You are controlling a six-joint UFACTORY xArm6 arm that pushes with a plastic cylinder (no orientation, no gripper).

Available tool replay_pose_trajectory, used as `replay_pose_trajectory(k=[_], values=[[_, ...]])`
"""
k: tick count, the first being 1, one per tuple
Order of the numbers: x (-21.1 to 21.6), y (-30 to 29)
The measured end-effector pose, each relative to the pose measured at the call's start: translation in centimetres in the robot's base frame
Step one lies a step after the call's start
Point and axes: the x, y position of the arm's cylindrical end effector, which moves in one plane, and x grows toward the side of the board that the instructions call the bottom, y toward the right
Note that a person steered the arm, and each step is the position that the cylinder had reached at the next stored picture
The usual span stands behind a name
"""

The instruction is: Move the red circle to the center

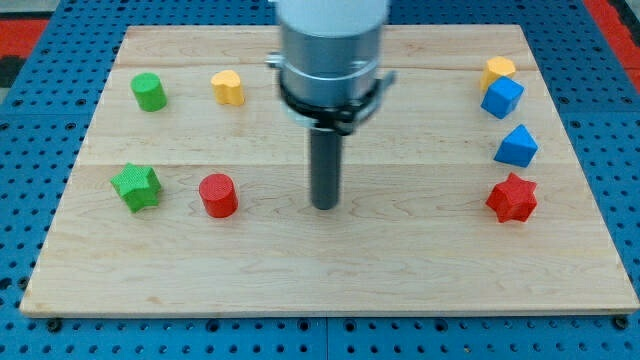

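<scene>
red circle off to the left of my tip, not touching

My tip (325, 206) is down on the wooden board (330, 280) approx mid-board, w/ nothing held or pressed against it, it's just a bare rod so no open/shut to report. Red circle (218, 195) sits to the view's left of the tip at abt the same height, clear gap between them. Green star (136, 187) is just left of the red circle. Up top left: green circle (149, 91) and a yellow block (228, 87), shape looks heart-ish but can't say for sure. Right side, top to bottom: yellow block (498, 70) touching a blue cube-ish block (502, 97), then another blue block (516, 146), then red star (512, 198). All well apart from the tip.
</scene>
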Motion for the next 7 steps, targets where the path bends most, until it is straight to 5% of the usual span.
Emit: replay_pose_trajectory(k=[1, 3, 4, 7], values=[[-4.1, -5.6], [-2.0, -12.3], [2.2, -12.4], [2.4, -3.7]])
